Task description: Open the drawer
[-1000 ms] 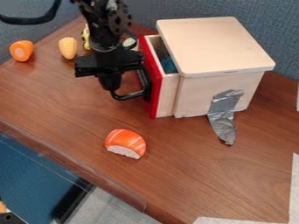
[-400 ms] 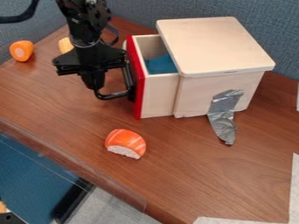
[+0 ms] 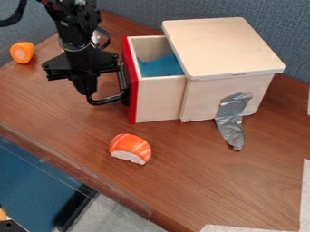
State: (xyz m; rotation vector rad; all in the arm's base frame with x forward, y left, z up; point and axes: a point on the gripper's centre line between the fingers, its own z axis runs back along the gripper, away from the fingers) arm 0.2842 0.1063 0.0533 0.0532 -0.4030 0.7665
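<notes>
Running slantwise from the left side to the bottom, the near edge of the brown table [image 3: 200,181] sits well apart from the drawer [image 3: 158,99], folks, with a blue-grey partition [image 3: 212,10] across the back. Between drawer and near edge lies the orange-and-white toy sushi [image 3: 130,147]; over by the left-hand edge, an orange toy piece [image 3: 22,52]. Pale strips mark the lower right.

And look at that drawer: it juts out leftward from the pale wooden box [image 3: 225,50], red front [image 3: 132,90] leading, open at the top, something blue [image 3: 160,66] lying inside! Silver tape [image 3: 233,113] clings to the box's near side.

Now the black gripper [image 3: 86,89]: it hangs down on the left, pointing at the table, right at the black handle [image 3: 108,100] on the red front. How wide it stands, or whether it has hold of that handle, I can't tell.
</notes>
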